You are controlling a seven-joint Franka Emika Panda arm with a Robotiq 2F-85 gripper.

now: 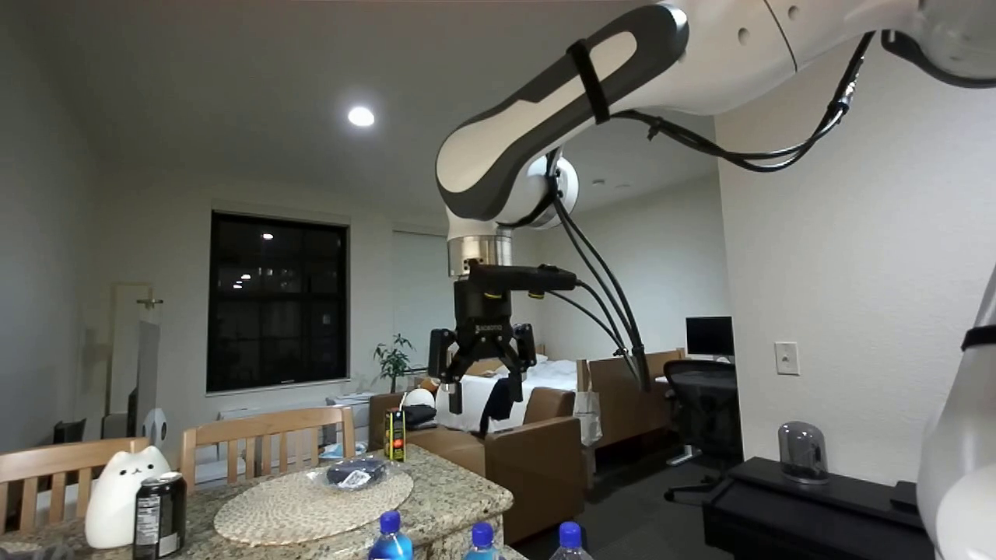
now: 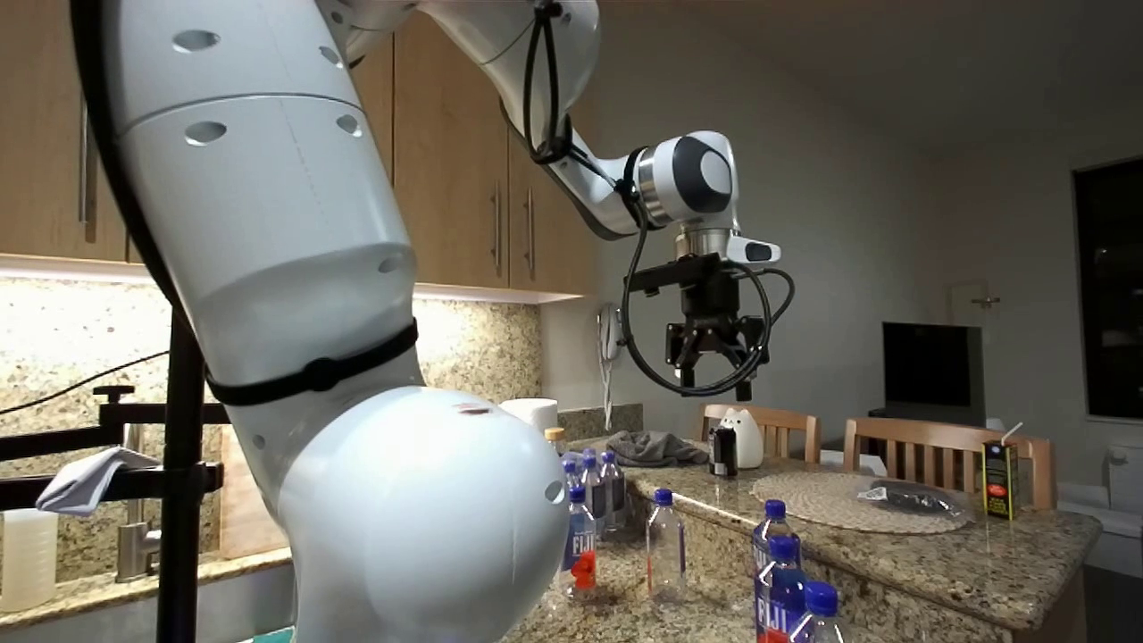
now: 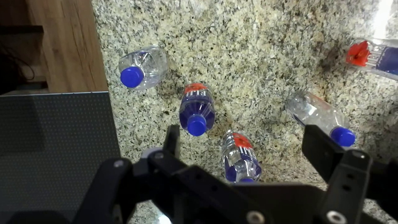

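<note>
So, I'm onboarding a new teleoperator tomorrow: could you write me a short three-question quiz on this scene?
1. True or false: the gripper is open and holding nothing.
2. In the wrist view, what colour are the visible bottle caps? A: red. B: blue. C: green.
3. Fill in the blank: on the raised counter, the white cat figure stands next to a dark ____.

Key: 1. True; 2. B; 3. can.

Both exterior views face the gripper [image 1: 485, 395] side-on from well away, sharing the placemat [image 1: 303, 507] lower beyond it; the close wrist view looks down past its fingers [image 3: 172, 140].
</note>
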